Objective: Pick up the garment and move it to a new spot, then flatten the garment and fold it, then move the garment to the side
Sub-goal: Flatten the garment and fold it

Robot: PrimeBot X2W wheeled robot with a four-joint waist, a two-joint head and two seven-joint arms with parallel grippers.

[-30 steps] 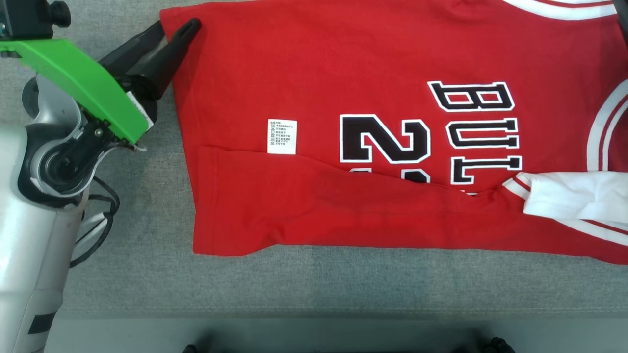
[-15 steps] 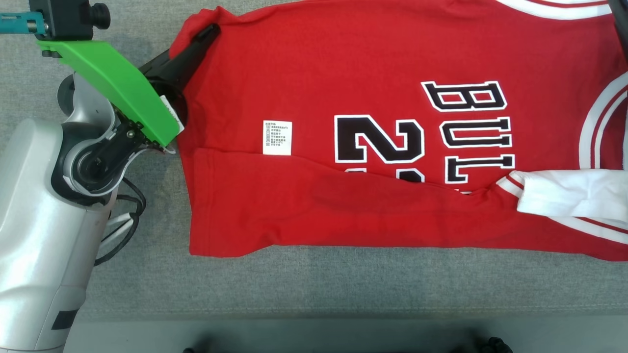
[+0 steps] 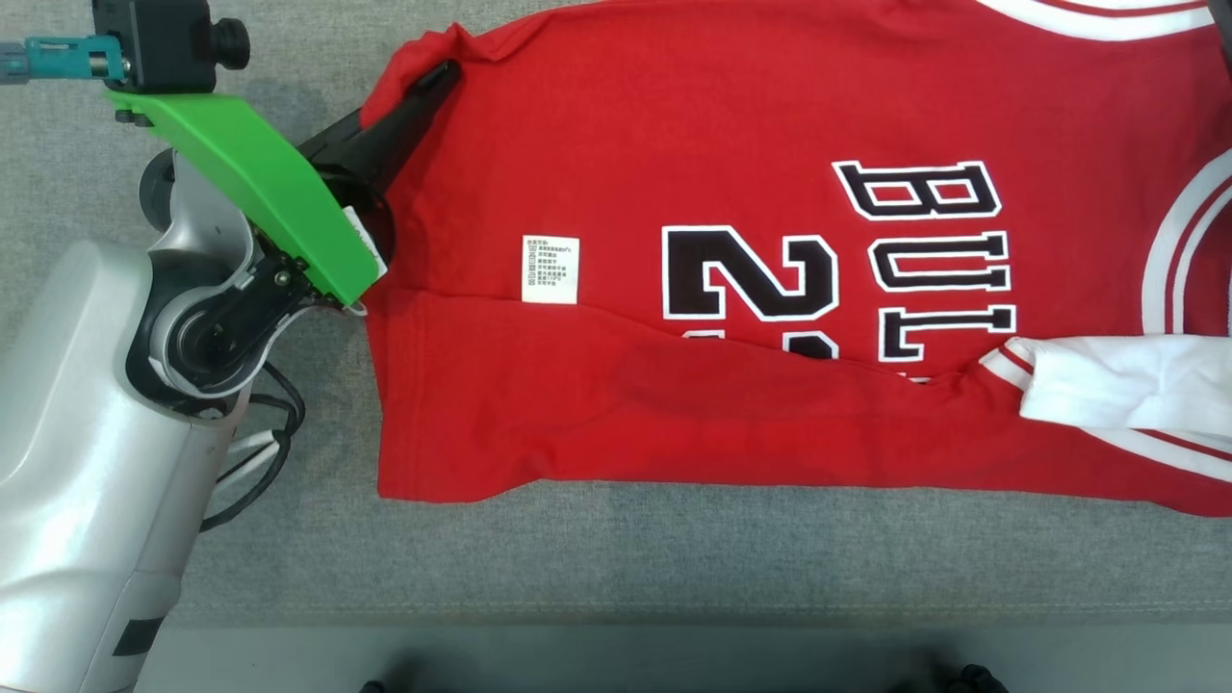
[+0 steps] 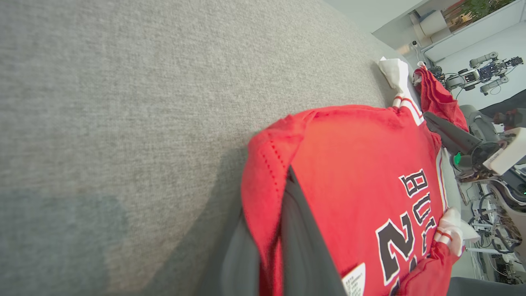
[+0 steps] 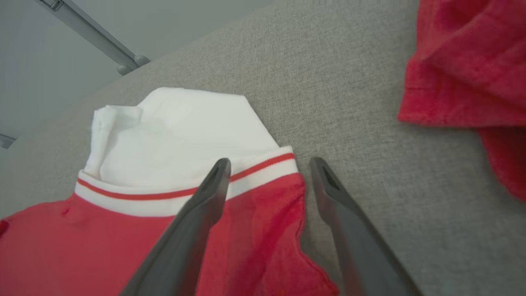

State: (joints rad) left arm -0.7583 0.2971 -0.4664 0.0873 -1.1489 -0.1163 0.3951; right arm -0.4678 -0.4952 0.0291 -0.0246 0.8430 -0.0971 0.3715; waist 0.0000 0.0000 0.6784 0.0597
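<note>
- Red cloth is sitting pinched between the two long dark fingers of the left gripper (image 3: 438, 79), which is clamping fully shut on a hem corner of the red basketball-style jersey with black-and-white lettering (image 3: 597, 144). The corner is bunching and curling over the upper finger.
- The right gripper (image 5: 269, 162) is standing wide open and holding nothing. Its fingers are straddling the edge of the jersey beside the red-and-white striped armhole band, where a white inner sleeve (image 5: 181, 131) is poking out.
- The jersey is lying lengthwise across the grey woven table covering (image 3: 674, 549), mostly flat. Its near long edge is lying folded over the lower part of the number, with a white care label (image 3: 551, 269) showing just above that fold.
- The step in hand is probably the fold itself, bringing the far long edge over.
- Doing it well is likely depending on the right gripper closing on its own end before either arm is lifting.
- Both ends should then be rising together, low and level, with the edge between them staying taut.
- The body of the jersey should be staying put, not dragging, so that the edges are landing squarely.
</note>
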